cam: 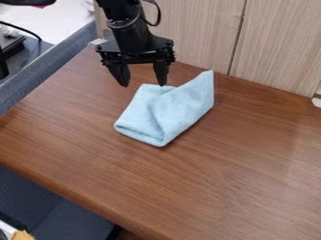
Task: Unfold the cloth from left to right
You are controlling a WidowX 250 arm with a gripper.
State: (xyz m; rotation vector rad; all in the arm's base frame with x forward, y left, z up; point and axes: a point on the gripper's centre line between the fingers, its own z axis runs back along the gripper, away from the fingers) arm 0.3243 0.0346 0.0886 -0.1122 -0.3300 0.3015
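Observation:
The black gripper [143, 80] hangs at the back of the table, upper left of centre, its two fingers spread open with nothing between them. Just below and to the right of it lies the light blue cloth [168, 108], folded over itself, with one corner pointing up to the back right and a rounded folded edge at the front left. The right fingertip is right at the cloth's back edge; whether it touches the cloth I cannot tell.
The brown wooden table [219, 173] extends to the right and front. A light wood-grain panel [201, 33] stands along its back edge. A grey fabric divider [44, 70] borders the left side, with dark equipment [12, 49] beyond it.

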